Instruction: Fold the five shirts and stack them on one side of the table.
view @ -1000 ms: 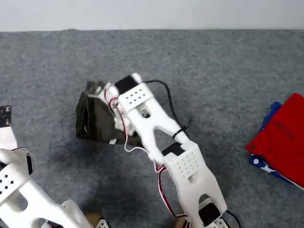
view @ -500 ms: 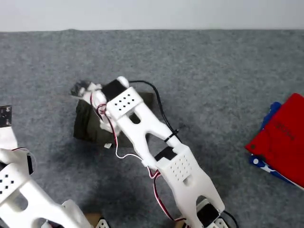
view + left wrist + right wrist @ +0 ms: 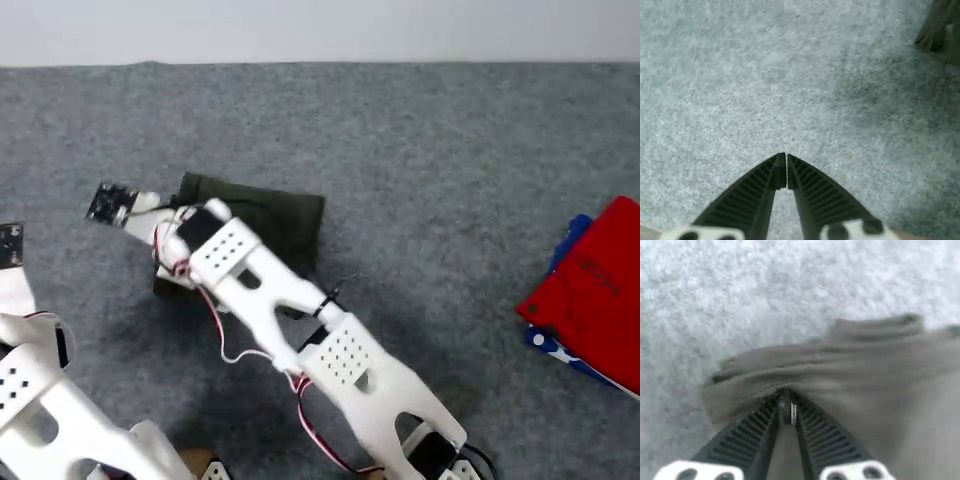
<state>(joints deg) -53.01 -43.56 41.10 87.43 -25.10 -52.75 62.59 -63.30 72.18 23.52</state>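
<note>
Both claws closed: right gripper (image 3: pixel 786 409) pinched olive cloth shirt (image 3: pixel 865 380), left gripper (image 3: pixel 786 161) empty; high view shows red folded shirt (image 3: pixel 600 290) at right.

Your red shirt (image 3: pixel 598 285) runs off the edge and hides most of the blue shirt (image 3: pixel 545 341) beneath; the right arm (image 3: pixel 250 280) covers part of the green shirt (image 3: pixel 270 215).

Grey table (image 3: pixel 450 150), olive shirt (image 3: pixel 275 215) (folded), red-topped shirt stack (image 3: pixel 595 290) at 1 edge
</note>
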